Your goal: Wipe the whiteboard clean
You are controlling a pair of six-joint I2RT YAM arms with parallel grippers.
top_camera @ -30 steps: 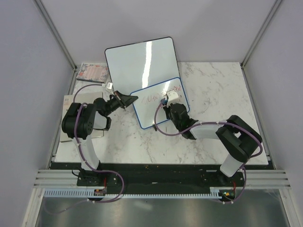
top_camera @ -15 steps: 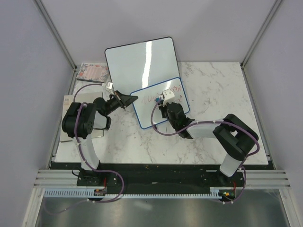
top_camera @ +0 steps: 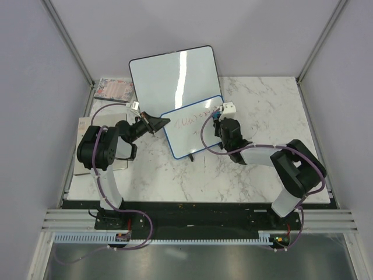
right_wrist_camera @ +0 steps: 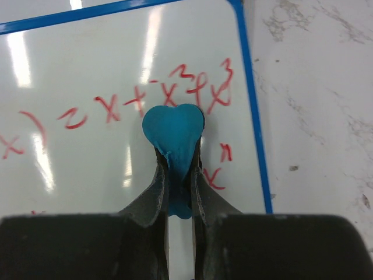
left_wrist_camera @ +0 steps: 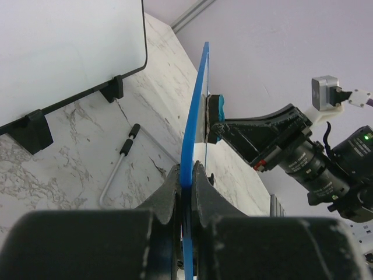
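Observation:
The small blue-framed whiteboard [top_camera: 192, 129] stands tilted in the middle of the table, red handwriting along its upper part [right_wrist_camera: 111, 108]. My left gripper [top_camera: 156, 124] is shut on its left blue edge [left_wrist_camera: 195, 116], holding it. My right gripper [top_camera: 218, 119] is shut on a teal eraser [right_wrist_camera: 173, 134], whose pad presses on the board's face near the upper right corner, over the red writing. The eraser also shows in the left wrist view [left_wrist_camera: 215, 116], against the board's far side.
A larger blank black-framed whiteboard [top_camera: 173, 73] leans behind, on black feet [left_wrist_camera: 29, 129]. A thin metal handle [left_wrist_camera: 119, 166] lies on the marble. Printed packets [top_camera: 113, 88] lie at the back left. A flat grey object [top_camera: 87, 125] lies by the left arm.
My right gripper with the eraser has swept from the board's middle to its upper right corner. The left gripper and the board have stayed still.

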